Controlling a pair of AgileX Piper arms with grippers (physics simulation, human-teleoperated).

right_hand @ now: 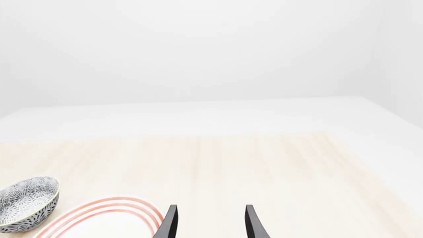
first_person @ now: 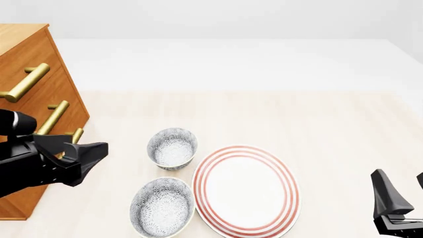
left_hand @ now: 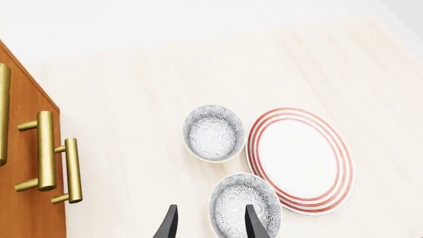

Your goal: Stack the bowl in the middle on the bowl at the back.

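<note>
Cabinet: a wooden cabinet (first_person: 29, 64) with brass bar handles (first_person: 26, 82) is seen at the far left of the table (first_person: 330, 129) in the front view.
Left gripper: the left gripper (first_person: 89, 153) is held above the table just in front of the cabinet, left of both bowls and touching neither. In the left wrist view its two dark fingers (left_hand: 166, 224) are spread apart with nothing between them, so it is released.
Bowl at the back: the bowl at the back (first_person: 172, 148) is set upright on the table, left of centre, its patterned outer wall visible. It sits just beside the plate's upper left edge.
Bowl in the middle: the bowl in the middle (first_person: 162, 207) is placed nearer the camera, directly in front of the back bowl and close to it. It rests on the table by itself, next to the plate's left rim.
Plate: a large white plate with red rings (first_person: 245, 189) lies flat, right of both bowls.
Right gripper: the right gripper (first_person: 399, 191) is seen at the lower right corner, well apart from the plate. Its fingers are parted and empty.
</note>
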